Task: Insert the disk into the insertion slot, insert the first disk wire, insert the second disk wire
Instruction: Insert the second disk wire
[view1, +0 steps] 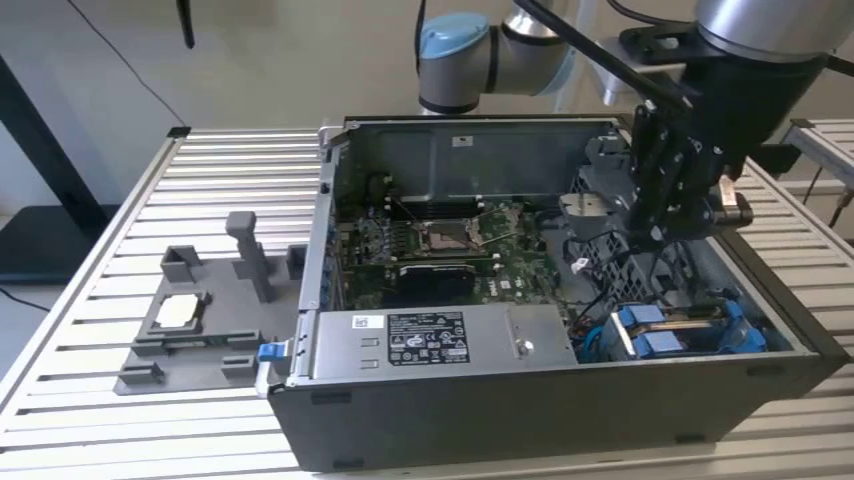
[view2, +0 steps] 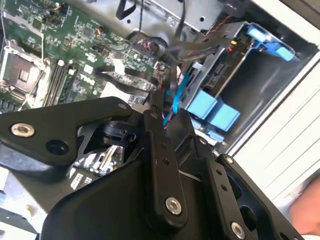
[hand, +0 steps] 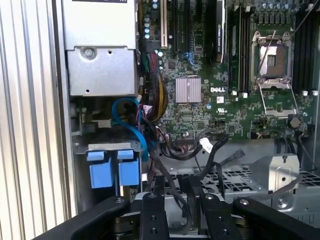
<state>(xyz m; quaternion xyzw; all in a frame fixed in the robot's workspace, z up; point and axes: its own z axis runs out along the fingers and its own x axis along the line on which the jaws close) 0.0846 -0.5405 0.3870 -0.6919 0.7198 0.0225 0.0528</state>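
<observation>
1. The table is ribbed bare metal, pale with a dull sheen.
2. The computer case has matt dark grey outer walls.
3. The power-supply box is bare grey sheet metal with a white paper label.
4. The insertion slot is grey sheet metal; its tabs are smooth blue plastic.
5. The gripper is matt black with shiny screws.

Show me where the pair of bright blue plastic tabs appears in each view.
Exterior view: the blue tabs sit low in the open case, at the exterior view's right.
Second wrist view: the blue tabs lie beside the thin blue cable.
First wrist view: the blue tabs lie beside the grey metal power-supply box.
Shared landmark: the square silver processor socket.
</observation>
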